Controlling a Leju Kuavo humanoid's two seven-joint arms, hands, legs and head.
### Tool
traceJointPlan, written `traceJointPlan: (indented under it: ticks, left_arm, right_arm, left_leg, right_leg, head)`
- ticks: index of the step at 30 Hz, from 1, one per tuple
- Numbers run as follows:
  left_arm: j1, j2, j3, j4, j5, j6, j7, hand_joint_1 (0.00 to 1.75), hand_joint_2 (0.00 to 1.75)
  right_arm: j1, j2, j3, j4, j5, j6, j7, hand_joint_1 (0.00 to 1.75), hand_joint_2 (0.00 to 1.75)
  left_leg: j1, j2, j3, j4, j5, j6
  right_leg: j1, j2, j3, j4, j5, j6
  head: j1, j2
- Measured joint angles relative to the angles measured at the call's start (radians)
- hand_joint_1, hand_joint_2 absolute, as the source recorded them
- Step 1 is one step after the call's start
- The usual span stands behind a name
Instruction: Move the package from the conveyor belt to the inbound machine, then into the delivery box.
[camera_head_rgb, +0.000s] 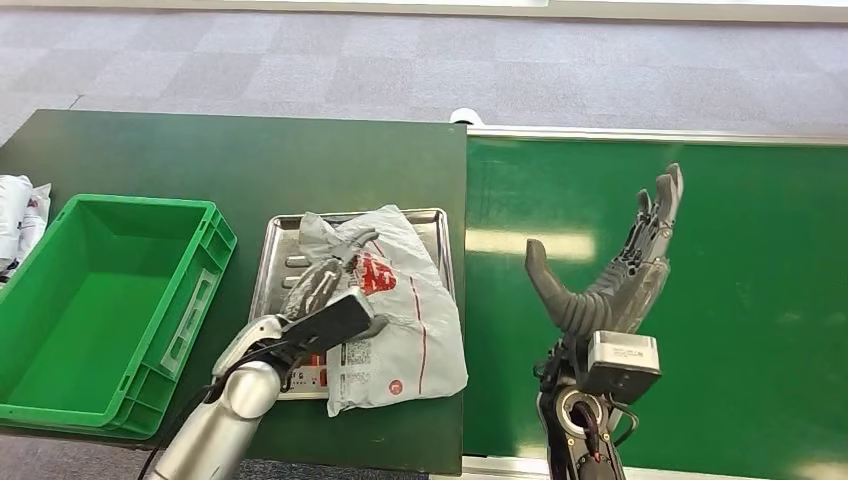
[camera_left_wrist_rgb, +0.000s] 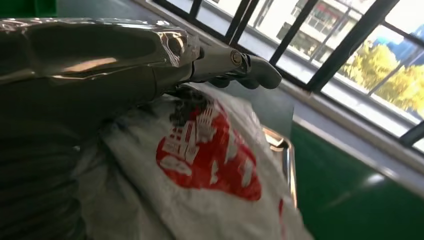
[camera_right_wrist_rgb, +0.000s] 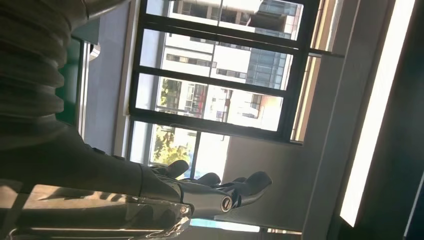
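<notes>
The left hand (camera_head_rgb: 325, 290) moves open just over a grey package (camera_head_rgb: 400, 320) lying on the metal tray (camera_head_rgb: 440, 225) beside the green box (camera_head_rgb: 215, 240); the right hand (camera_head_rgb: 620, 270) hovers spread over the belt (camera_head_rgb: 740, 250).

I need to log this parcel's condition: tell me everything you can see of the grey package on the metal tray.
The package is a soft, crumpled grey plastic mailer bag with a red printed logo, thin red lines and a printed label near its lower edge. It lies flat across the metal tray on the dark green table, overhanging the tray's near right corner. The left hand moves just over it, fingers spread open.
</notes>
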Motion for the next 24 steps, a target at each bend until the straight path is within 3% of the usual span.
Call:
traceJointPlan:
  ticks: [7, 8, 12, 15, 19, 24]
  left_arm:
    - [-0.158, -0.034, -0.091, 0.286, -0.033, -0.039, -0.004, 0.03, 1.75]
    - [-0.173, -0.039, -0.097, 0.309, -0.033, -0.041, -0.005, 0.11, 1.75]
    - [-0.210, -0.052, -0.114, 0.370, -0.033, -0.042, -0.005, 1.51, 1.75]
    - [-0.227, -0.060, -0.120, 0.400, -0.033, -0.043, -0.007, 1.62, 1.75]
    - [-0.248, -0.068, -0.122, 0.430, -0.012, -0.036, -0.016, 1.65, 1.75]
    - [-0.245, -0.073, -0.091, 0.427, 0.103, 0.019, -0.069, 1.73, 1.75]
  right_arm:
    - [0.067, -0.024, 0.000, -0.042, -0.012, -0.012, 0.001, 0.00, 1.75]
    - [0.072, -0.027, 0.000, -0.045, -0.012, -0.012, 0.001, 0.00, 1.75]
    - [0.081, -0.035, 0.000, -0.052, -0.012, -0.013, 0.001, 0.00, 1.75]
    - [0.084, -0.039, 0.001, -0.053, -0.012, -0.016, 0.001, 0.00, 1.75]
    - [0.089, -0.045, 0.001, -0.053, -0.013, -0.024, 0.005, 0.00, 1.75]
    - [0.099, -0.051, 0.001, -0.055, -0.016, -0.041, 0.012, 0.00, 1.75]
  left_leg:
    - [0.000, -0.001, 0.003, 0.000, 0.000, 0.000]
    - [0.000, -0.002, 0.003, 0.000, 0.000, 0.000]
    - [0.000, -0.002, 0.007, 0.000, 0.000, 0.001]
    - [0.000, -0.002, 0.010, 0.000, 0.000, 0.001]
    - [0.000, -0.002, 0.014, 0.000, 0.000, 0.001]
    - [0.000, -0.002, 0.014, 0.000, 0.000, 0.001]
  right_leg:
    - [0.000, -0.001, 0.005, 0.000, 0.000, 0.000]
    - [0.000, -0.001, 0.006, 0.000, 0.000, 0.000]
    - [0.000, -0.002, 0.009, 0.000, 0.000, 0.000]
    - [0.000, -0.002, 0.012, 0.000, 0.000, 0.000]
    - [0.000, -0.002, 0.016, 0.000, 0.000, 0.000]
    - [0.000, -0.002, 0.017, 0.000, 0.000, 0.000]
  head:
    - [0.000, 0.000]
    - [0.000, 0.000]
    - [0.000, 0.000]
    - [0.000, 0.000]
    - [0.000, 0.000]
    - [0.000, 0.000]
